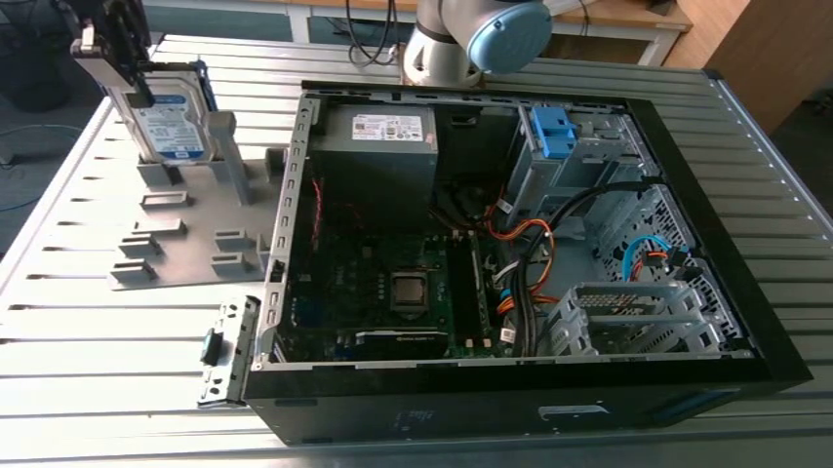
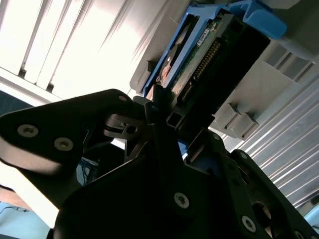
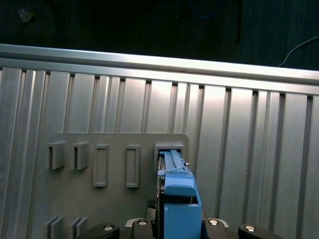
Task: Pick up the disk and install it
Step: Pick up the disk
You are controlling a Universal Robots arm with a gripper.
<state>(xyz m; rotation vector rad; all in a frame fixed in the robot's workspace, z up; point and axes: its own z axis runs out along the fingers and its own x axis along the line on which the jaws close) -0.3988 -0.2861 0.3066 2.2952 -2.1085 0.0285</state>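
1. Slatted aluminium table (image 1: 768, 175): carries all items below.

2. Black computer case (image 1: 521, 400): lies on its side with the panel off, centre to 3 o'clock in the exterior view. Contents:
- green motherboard (image 1: 377, 283) at 6 o'clock inside;
- grey power supply (image 1: 377, 171) at 11 o'clock, with a white label whose print is too small to read;
- silver drive cage (image 1: 592, 161) at 1 o'clock, with a blue latch (image 1: 552, 132);
- orange, black and blue cables (image 1: 534, 244) between them.

3. Grey fixture plate (image 1: 182, 234): at 9 o'clock, just beside the case, with rows of rectangular sockets.

4. The disk (image 1: 170, 122): at 10 o'clock, standing upright on edge. Its lower end sits in 1 socket of the plate, seen in the first wrist view (image 3: 172, 159). It has a blue-and-white label (text not legible) and a blue bracket around it.

5. Gripper (image 1: 124, 73): over the disk's upper end. The black fingers (image 2: 158, 107) are closed in against the disk's 2 faces, pinching it.
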